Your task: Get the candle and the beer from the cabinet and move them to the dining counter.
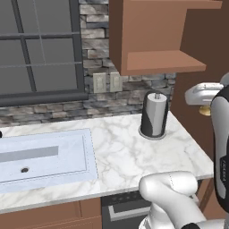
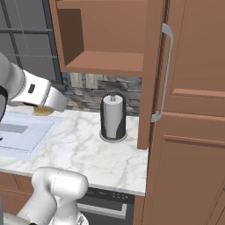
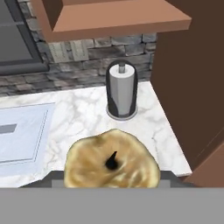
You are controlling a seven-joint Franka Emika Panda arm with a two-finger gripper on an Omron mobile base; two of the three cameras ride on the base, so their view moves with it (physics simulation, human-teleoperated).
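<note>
I have the candle (image 3: 111, 164) close under the hand camera, its gold-tan top and black wick filling the low middle, and the gripper (image 1: 205, 107) is pinching it beside the open cabinet (image 1: 152, 36). The cabinet's shelf (image 2: 105, 61) looks bare from here, its door (image 2: 151, 74) swung out edge-on. Below, a paper towel roll (image 2: 113, 116) stands on the marble tabletop (image 1: 120, 156), with the sink (image 1: 44, 156) well to its left.
</note>
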